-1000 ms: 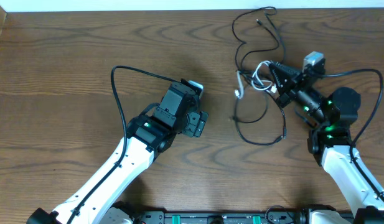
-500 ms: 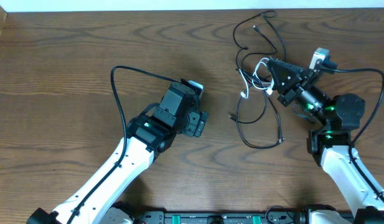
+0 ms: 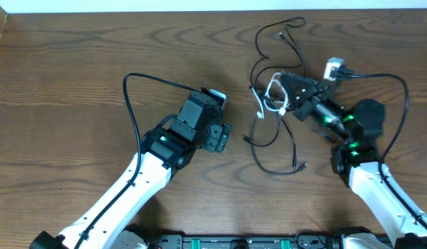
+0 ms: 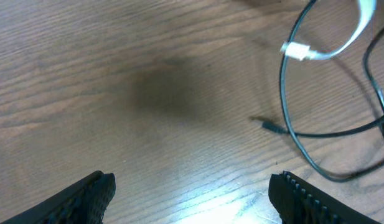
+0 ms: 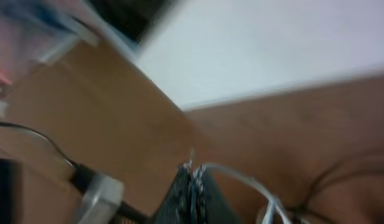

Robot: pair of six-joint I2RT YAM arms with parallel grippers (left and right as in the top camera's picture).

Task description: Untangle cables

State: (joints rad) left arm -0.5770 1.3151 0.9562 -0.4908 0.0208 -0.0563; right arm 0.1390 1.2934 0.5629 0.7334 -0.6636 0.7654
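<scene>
From above, the right tool (image 3: 281, 93) pinches the white cable (image 3: 270, 90) just right of centre on the desk (image 3: 75, 69), apparently to draw it from the black cables (image 3: 295, 145), while the left tool (image 4: 198, 199), in its own view, hangs wide open and empty, and the right's blurred view confirms closed tips.

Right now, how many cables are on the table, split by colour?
white cable: 1
black cables: at least 2 (three loose black ends show; the tangle hides the exact count)
Total: at least 3
</scene>
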